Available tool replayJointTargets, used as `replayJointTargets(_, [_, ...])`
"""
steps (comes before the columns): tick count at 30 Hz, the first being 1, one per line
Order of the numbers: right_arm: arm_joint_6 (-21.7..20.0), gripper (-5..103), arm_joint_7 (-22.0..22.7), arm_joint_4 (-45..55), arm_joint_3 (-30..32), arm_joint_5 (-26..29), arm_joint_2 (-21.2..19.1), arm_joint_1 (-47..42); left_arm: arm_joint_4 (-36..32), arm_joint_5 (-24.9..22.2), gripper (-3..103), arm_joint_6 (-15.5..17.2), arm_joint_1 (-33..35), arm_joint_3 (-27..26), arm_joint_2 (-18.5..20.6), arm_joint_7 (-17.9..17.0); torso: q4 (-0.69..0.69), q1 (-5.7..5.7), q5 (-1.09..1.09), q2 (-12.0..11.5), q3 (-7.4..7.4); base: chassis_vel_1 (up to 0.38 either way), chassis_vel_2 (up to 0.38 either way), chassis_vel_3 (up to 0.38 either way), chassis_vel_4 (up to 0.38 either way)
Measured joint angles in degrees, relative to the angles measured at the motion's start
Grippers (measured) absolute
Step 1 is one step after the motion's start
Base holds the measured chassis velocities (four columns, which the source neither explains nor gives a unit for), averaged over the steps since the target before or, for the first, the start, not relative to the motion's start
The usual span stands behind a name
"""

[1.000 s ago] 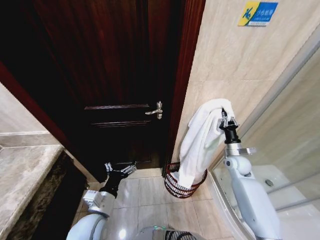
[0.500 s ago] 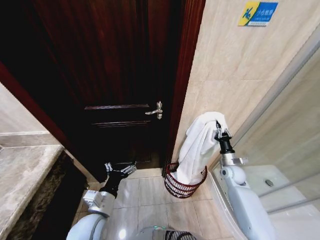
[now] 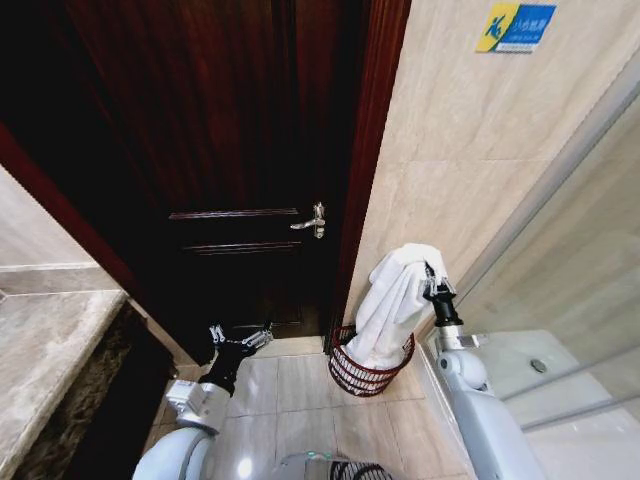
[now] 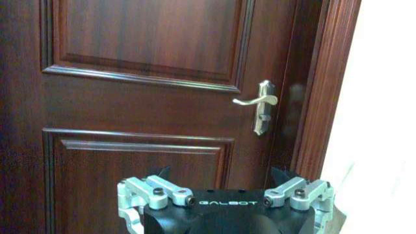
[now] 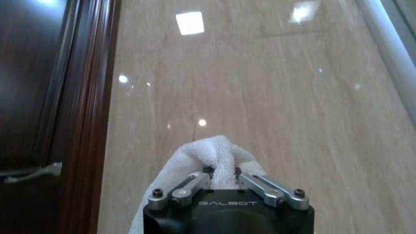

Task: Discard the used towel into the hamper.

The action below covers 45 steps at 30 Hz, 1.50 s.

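Lowered since the earlier frame, your right hand (image 3: 432,279) grips the towel (image 3: 392,305) above the hamper (image 3: 365,377); release off-centre and cloth may drape outside its rim.

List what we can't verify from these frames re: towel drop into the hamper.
- Hamper inside, head view: the towel draped into it hides how far the lower end reaches.
- Right hand fingertips, right wrist view: buried in towel folds.
- Door handle: latch state unreadable.
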Motion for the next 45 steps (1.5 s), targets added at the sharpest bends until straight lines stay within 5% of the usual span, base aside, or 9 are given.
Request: replayJointTargets(45, [4.9, 7, -3.7, -21.6, -4.8, -1.9, 5.0, 0.8, 0.0, 0.0, 100, 0.0, 0.0, 0.0, 0.0, 0.0, 0.00, 0.00, -0.01, 0.0, 0.00, 0.000, 0.000, 0.000, 0.000])
